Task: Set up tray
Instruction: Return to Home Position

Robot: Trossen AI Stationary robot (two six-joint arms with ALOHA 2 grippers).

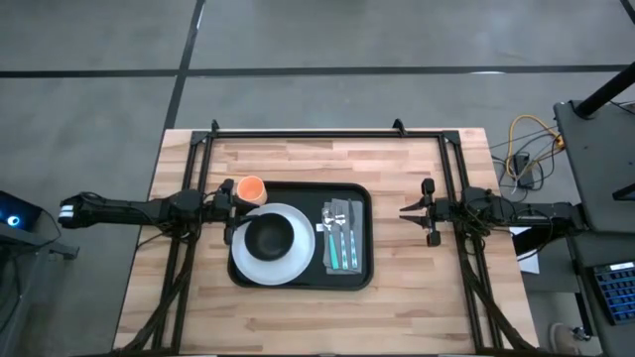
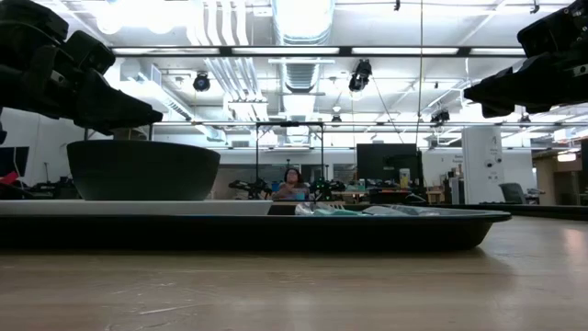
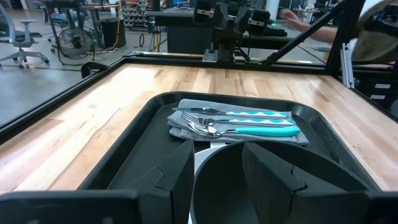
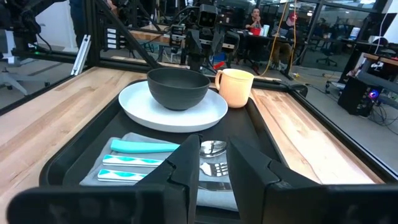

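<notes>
black tray [image 1: 298,193] is lying centred, long axis running arm to arm; left gripper [image 1: 230,210] is hanging over its left rim by the orange cup [image 1: 250,188], jaws parted, gripping nothing; right gripper [image 1: 407,210] is hovering just off the right rim over the wood table [image 1: 417,159], likewise parted, empty; workshop is showing beyond.

At table height we barely get the round white plate [image 2: 138,208]: only a thin pale edge clears the rim of the large black rectangular tray [image 2: 276,230]. The blue-handled cutlery [image 2: 367,211] is a sliver there, but from above it's clear enough to sort. In its wrist view, the left gripper [image 3: 217,152] covers much of the small black bowl [image 3: 217,199].
</notes>
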